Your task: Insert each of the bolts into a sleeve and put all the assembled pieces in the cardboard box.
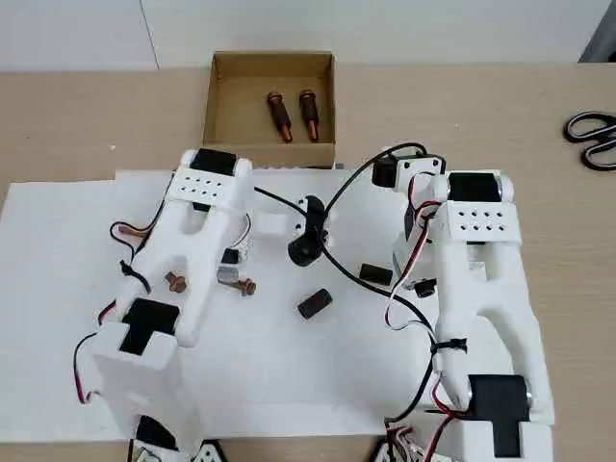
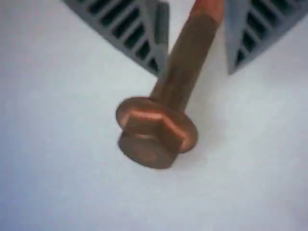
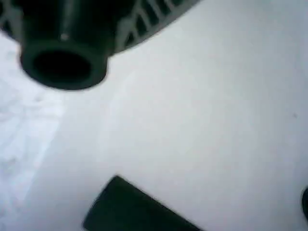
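Counting it up from the near side: two pieces are home and two have yet to be made. Closest to us on the white paper sheet (image 1: 289, 385), a loose bolt (image 1: 176, 281) lies beside the left arm with nothing on it.

Just along from there, the left gripper (image 2: 195, 67) sits low over the second bolt (image 2: 159, 130). That bolt lies on the paper with its flanged head towards the wrist camera. The ribbed fingers (image 2: 130, 29) stand narrow, one on either side of the shank. One looks to be touching and a sliver of paper shows past the other, so I'd call that bracketed, not clamped.

Middle of the sheet, a black sleeve (image 1: 314, 303) lies on its side, free, apart from both bolts. Over on the right, the right gripper (image 3: 67, 33) looks to have its fingers (image 3: 149, 14) closed on a second sleeve (image 3: 62, 62). Its open mouth faces that wrist camera, and the free sleeve lies near it.

Far edge of the worktop (image 1: 96, 115) now: the cardboard box (image 1: 214, 96) holds two assembled pieces (image 1: 279, 115), side by side on its floor.

My read is halfway. What's left is to clamp that bolt, feed it into the held sleeve and box it, then do the same with the loose pair.
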`<state>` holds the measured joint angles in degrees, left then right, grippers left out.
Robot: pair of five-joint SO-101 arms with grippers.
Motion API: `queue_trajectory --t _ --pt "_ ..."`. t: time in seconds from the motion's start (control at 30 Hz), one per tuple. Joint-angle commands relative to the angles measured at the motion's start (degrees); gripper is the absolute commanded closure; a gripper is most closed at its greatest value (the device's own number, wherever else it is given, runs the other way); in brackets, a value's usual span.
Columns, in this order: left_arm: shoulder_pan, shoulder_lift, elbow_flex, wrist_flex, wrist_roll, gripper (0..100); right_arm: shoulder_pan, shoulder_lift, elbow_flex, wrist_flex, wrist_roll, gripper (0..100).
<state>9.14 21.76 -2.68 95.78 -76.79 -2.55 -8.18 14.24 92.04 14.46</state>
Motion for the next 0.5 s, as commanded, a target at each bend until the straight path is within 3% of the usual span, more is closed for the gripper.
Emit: queue_trajectory --t 0.0,0.33,0.47 --pt "0.44 1.49 -1.89 0.79 -10.46 92 0.48 -2.59 -0.35 -0.57 0.62 98.8" --pt "0.35 7.82 -1.89 -0.79 -10.55 92 0.48 -2.59 -0.35 -0.66 0.62 98.8" --pt "0.79 8.7 -2.15 -0.88 -10.37 99 0.4 -2.59 -0.35 -0.66 0.62 98.8"
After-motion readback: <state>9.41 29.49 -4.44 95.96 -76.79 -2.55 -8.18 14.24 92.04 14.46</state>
